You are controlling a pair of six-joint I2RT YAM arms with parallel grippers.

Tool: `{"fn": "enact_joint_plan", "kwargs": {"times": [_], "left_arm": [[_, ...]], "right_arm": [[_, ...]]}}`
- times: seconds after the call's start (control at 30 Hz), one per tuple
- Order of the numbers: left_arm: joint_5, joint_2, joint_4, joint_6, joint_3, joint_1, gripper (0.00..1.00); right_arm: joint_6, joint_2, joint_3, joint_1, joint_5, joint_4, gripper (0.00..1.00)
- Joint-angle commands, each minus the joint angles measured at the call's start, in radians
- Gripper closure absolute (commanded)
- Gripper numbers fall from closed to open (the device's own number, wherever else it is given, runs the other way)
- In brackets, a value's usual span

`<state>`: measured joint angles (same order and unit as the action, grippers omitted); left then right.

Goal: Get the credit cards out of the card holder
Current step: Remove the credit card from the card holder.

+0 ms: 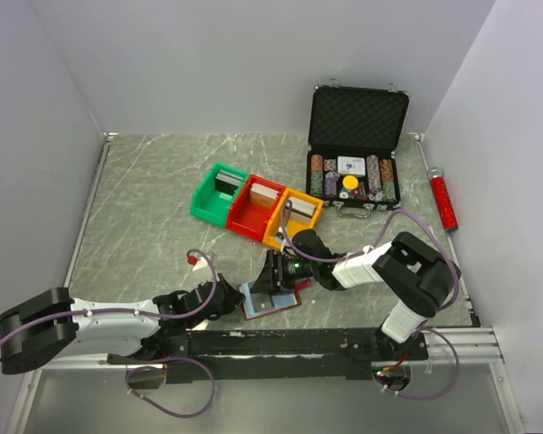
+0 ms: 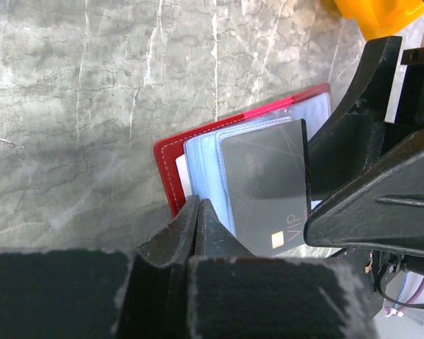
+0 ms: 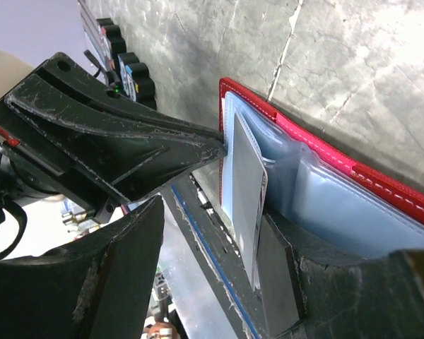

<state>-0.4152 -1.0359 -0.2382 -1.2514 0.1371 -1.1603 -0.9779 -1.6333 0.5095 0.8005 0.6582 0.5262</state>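
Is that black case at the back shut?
No, the black case stands with its lid up, rows of chips showing inside.

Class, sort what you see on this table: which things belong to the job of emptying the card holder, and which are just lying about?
Belongs to the job:
- red card holder
- grey credit card, standing partly out of it

Just lying about:
- green bin
- red bin
- orange bin
- black chip case
- red tube
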Motion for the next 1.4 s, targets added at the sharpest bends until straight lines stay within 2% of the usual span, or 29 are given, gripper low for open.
{"fn": "enact_joint_plan", "kwargs": {"times": [0.0, 0.43, 1.37], "left_arm": [[0.0, -0.012, 0.102, -0.008, -0.008, -0.006, 0.99], [-0.005, -0.006, 0.105, -0.023, -0.024, -0.006, 0.99], [-0.007, 0.019, 0.105, -0.029, -0.037, -0.006, 0.99]], "right_arm": [[0.018, 0.058, -0.015, -0.015, 0.021, 0.012, 0.41], [0.025, 0.092, -0.034, -0.038, 0.026, 0.003, 0.43], [0.079, 0.158, -0.108, -0.098, 0.027, -0.043, 0.62]]}}
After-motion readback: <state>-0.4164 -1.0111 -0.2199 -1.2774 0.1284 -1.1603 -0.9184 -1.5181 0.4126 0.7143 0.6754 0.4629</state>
